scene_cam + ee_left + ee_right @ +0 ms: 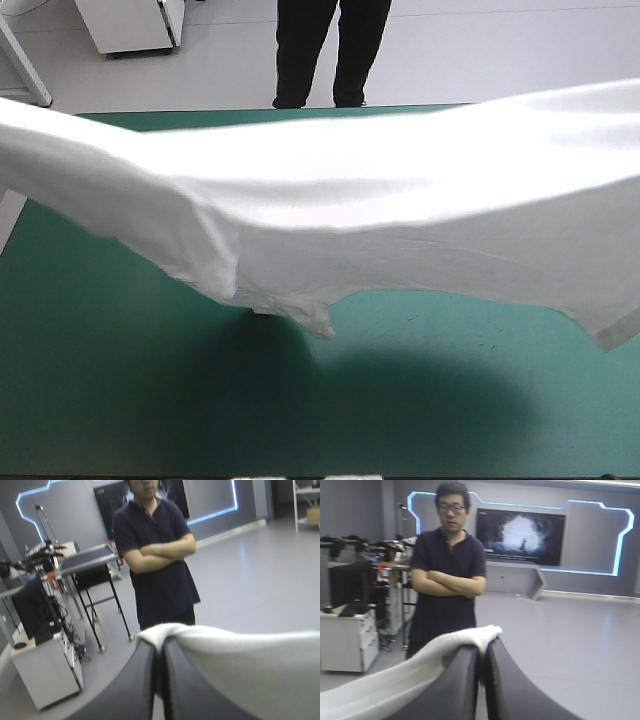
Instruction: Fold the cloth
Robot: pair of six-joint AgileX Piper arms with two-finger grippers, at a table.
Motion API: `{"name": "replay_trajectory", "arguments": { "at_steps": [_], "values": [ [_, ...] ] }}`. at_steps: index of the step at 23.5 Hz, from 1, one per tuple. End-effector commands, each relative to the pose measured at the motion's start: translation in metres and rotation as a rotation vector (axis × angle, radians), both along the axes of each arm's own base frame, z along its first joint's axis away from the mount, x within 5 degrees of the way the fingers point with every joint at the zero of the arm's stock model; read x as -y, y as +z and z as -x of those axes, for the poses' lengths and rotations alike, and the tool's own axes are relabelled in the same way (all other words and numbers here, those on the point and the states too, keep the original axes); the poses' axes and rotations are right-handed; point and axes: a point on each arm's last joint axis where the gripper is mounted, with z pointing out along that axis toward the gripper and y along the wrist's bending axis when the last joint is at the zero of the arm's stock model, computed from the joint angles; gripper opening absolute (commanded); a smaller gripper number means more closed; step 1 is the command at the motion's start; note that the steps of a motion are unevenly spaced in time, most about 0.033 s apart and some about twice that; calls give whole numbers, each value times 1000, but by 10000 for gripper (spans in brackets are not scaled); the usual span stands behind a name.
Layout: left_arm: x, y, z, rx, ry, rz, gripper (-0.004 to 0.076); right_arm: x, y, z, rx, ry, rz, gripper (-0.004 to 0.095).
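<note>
- Teal-green cover (100, 400) lies in shadow under a raised T-shirt (400, 190). Neither gripper shows in the high view.
- Left gripper (159, 647): its black fingers meet in a pointed arch, clamped on a bunched white corner that pokes out just past the tips.
- From that pinch the cloth runs off as a broad band toward the right arm's side.
- Right gripper (482, 647): the fingers are likewise all but closed on a white nub of cloth, and the band trails away toward the left arm.
- The T-shirt therefore hangs between the two with one end in each. Its long axis runs across the cover from left edge to right edge.
- Neither arm is nearer, since each holds its own end. Both wrist views look level into the room, so both arms seem raised.
- What looks like a sleeve (205, 255) droops on the left half. The lowest fold (300, 318) beside it hangs close to the cover, and I cannot tell if it touches.
- Laying it flat probably calls for lowering both ends together. The sag left of centre would likely meet the cover first.
</note>
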Motion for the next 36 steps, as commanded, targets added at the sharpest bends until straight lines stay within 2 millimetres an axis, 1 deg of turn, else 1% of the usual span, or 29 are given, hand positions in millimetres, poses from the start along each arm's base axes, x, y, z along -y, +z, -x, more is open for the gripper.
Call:
{"name": "replay_trajectory", "arguments": {
  "at_steps": [1,3,5,7,9,10,11,13,15,17,18,20,21,22,23,24,25,26,27,28,29,30,31,32,33,34,35,36],
  "values": [
    [-5,14,25,124,-26,49,-22,-15,8,6,98,173,-1,0],
    [-7,17,29,157,-10,56,-22,-21,9,8,108,254,-6,0],
    [-11,19,27,177,44,48,-22,-30,8,4,89,334,4,0],
    [-11,20,15,168,74,41,-22,-37,5,-5,49,374,4,0],
    [-8,21,1,155,80,35,-22,-42,0,-18,-3,378,14,0],
    [-5,21,-9,139,81,29,-22,-46,-4,-28,-42,378,20,0],
    [0,18,-33,86,95,12,-22,-52,-13,-48,-120,370,35,0],
    [5,13,-58,8,106,2,-22,-56,-23,-68,-209,343,46,0],
    [13,4,-87,-83,106,-20,-22,-61,-38,-92,-318,308,68,0],
    [21,-10,-117,-192,107,-42,-22,-68,-57,-121,-439,271,80,0],
    [24,-17,-128,-244,108,-49,-22,-71,-65,-131,-480,265,85,0],
    [30,-36,-151,-355,109,-47,-22,-78,-87,-155,-584,246,113,0],
    [34,-55,-168,-444,112,-77,-22,-84,-109,-174,-681,242,135,0],
    [37,-70,-179,-505,113,-97,-22,-87,-120,-183,-728,237,147,0],
    [41,-91,-191,-591,114,-115,-22,-90,-141,-199,-800,210,178,0],
    [43,-103,-198,-639,112,-129,-22,-91,-150,-206,-825,197,192,0],
    [46,-125,-211,-723,116,-155,-22,-94,-167,-220,-870,176,216,0],
    [48,-137,-219,-764,123,-173,-22,-96,-176,-228,-888,163,228,0],
    [51,-157,-235,-824,129,-196,-22,-99,-192,-244,-925,144,255,0],
    [56,-171,-255,-831,128,-210,-22,-104,-208,-264,-966,125,287,-13],
    [59,-178,-267,-830,125,-214,-22,-108,-217,-275,-990,120,300,-17],
    [66,-193,-291,-829,118,-228,-22,-114,-232,-294,-1021,122,314,-17],
    [69,-201,-304,-829,115,-233,-22,-117,-241,-305,-1027,120,321,-17],
    [75,-218,-325,-834,110,-244,-22,-118,-255,-326,-1032,108,325,-17],
    [78,-227,-337,-840,106,-254,-22,-117,-263,-337,-1044,97,324,-17],
    [83,-240,-356,-841,107,-262,-22,-111,-280,-358,-1083,70,317,-17],
    [85,-246,-367,-834,112,-271,-22,-107,-288,-368,-1103,55,311,-17],
    [89,-256,-386,-817,119,-286,-22,-100,-299,-384,-1129,32,299,-17]
  ]
}}
